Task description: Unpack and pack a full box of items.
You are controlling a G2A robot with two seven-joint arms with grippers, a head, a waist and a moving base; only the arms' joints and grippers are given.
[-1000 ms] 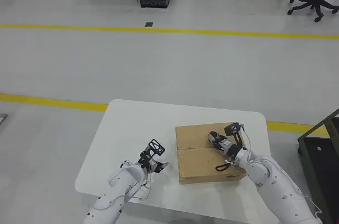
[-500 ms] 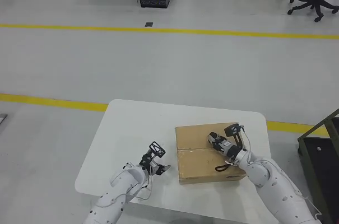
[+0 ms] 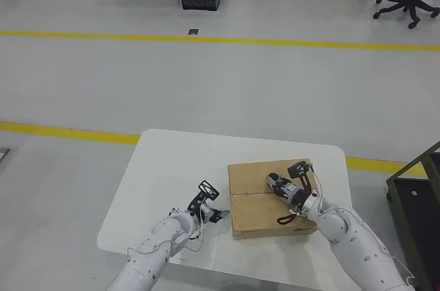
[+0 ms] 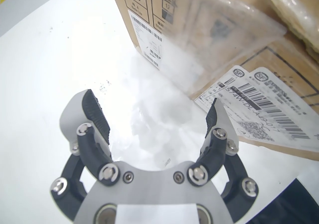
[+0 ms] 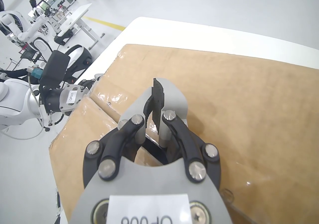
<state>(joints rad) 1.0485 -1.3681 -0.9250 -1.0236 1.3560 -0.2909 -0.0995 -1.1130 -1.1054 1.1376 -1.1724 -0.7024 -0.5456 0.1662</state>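
Note:
A closed cardboard box [image 3: 263, 198] with a taped middle seam sits on the right half of the white table [image 3: 169, 167]. My left gripper [image 3: 218, 215] is low on the table by the box's left side, open with nothing between its fingers [image 4: 96, 115]. In the left wrist view a loose sheet of clear plastic [image 4: 224, 28] hangs off the box wall [image 4: 139, 10] just ahead of it, next to white shipping labels [image 4: 261, 107]. My right gripper [image 3: 272, 179] rests above the box top beside the seam [image 5: 104, 110], shut [image 5: 155, 92] with nothing visible in it.
The table's left half is bare white surface. A dark metal rack [image 3: 423, 196] stands off the table's right side. The box's near side is set back from the table's front edge.
My left gripper has moved slightly right, staying close to the box's left side. The right gripper has shifted slightly left on the box top.

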